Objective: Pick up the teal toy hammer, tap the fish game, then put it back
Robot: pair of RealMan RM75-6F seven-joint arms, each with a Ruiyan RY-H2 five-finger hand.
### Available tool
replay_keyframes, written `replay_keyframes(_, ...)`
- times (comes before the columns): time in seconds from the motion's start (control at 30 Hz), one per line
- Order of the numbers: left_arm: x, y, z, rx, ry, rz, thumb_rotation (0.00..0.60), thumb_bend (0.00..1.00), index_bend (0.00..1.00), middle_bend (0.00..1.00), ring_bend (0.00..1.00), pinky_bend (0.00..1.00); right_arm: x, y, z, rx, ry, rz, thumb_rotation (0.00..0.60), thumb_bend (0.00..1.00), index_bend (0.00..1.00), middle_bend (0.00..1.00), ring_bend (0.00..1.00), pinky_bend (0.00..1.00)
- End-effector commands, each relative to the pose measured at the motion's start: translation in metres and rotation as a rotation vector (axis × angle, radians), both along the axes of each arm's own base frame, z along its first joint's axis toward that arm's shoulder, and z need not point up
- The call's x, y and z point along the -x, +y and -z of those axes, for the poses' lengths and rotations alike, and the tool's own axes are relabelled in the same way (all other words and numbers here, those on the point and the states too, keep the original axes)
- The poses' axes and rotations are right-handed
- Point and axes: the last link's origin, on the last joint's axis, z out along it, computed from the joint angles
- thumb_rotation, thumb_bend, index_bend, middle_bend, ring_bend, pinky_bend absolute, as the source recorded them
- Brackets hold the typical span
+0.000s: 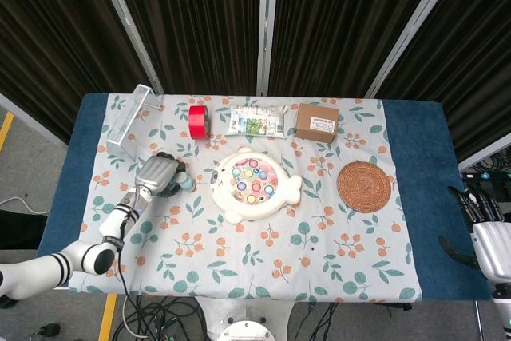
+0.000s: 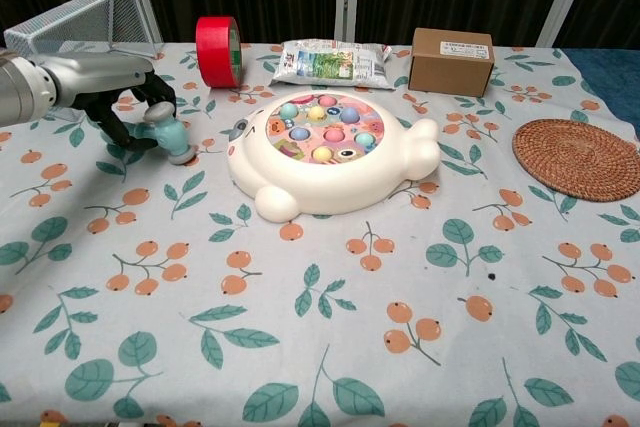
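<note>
A: Where the left hand (image 2: 115,102) sits by the tabletop's (image 2: 420,347) left edge, what has it got?

B: Its dark fingers (image 2: 150,92) are curled around the handle of the teal toy hammer (image 2: 170,137). The hammer's head points toward the fish game (image 2: 325,152) and is just beside that toy's left side, not touching it. I cannot tell from either view whether the hammer is clear of the cloth.

A: And the fish game itself?

B: It lies near the middle of the tabletop, a white fish-shaped tray with coloured round knobs in its round centre.

A: What crowds the area?

B: Along the far edge there is a red tape roll (image 2: 217,51) standing on its rim, a printed packet (image 2: 332,62) lying flat, and a brown cardboard box (image 2: 451,61). A clear wire-patterned bin (image 2: 80,17) lies at the far left corner, behind the left hand. A woven round coaster (image 2: 577,158) lies toward the right edge, well apart from the game. Nothing stands between the hammer head and the game.

A: The right hand (image 1: 487,233)?

B: It hangs off the right edge of the tabletop in the head view, holding nothing, fingers apart.
</note>
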Motion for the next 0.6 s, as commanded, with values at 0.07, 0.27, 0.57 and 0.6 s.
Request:
replay_keyframes(0.07,0.001,0.0,0.001,-0.001,-0.002,-0.004,0.6,0.41,0.49,0.43,0.27,0.22,0.0,0.001,-0.001,0.003,0.0,0.002,0.6,0.18,0.06,0.17,0.0,0.0)
replay_keyframes(0.27,0.003,0.0,0.002,-0.01,-0.014,-0.009,0.6,0.47,0.51,0.45,0.29,0.24,0.0,0.002,-0.001,0.005,0.0,0.0,0.6,0.18,0.06,0.17,0.0,0.0)
replay_keyframes(0.57,0.009,0.0,-0.015,-0.059,-0.054,0.007,0.6,0.55,0.56,0.51,0.36,0.39,0.0,0.004,-0.002,0.01,0.002,-0.003,0.6,0.18,0.06,0.17,0.0,0.0)
replay_keyframes(0.6,0.01,0.0,-0.018,-0.062,-0.059,0.009,0.6,0.56,0.56,0.52,0.37,0.4,-0.001,0.004,-0.002,0.01,0.002,-0.004,0.6,0.18,0.06,0.17,0.0,0.0)
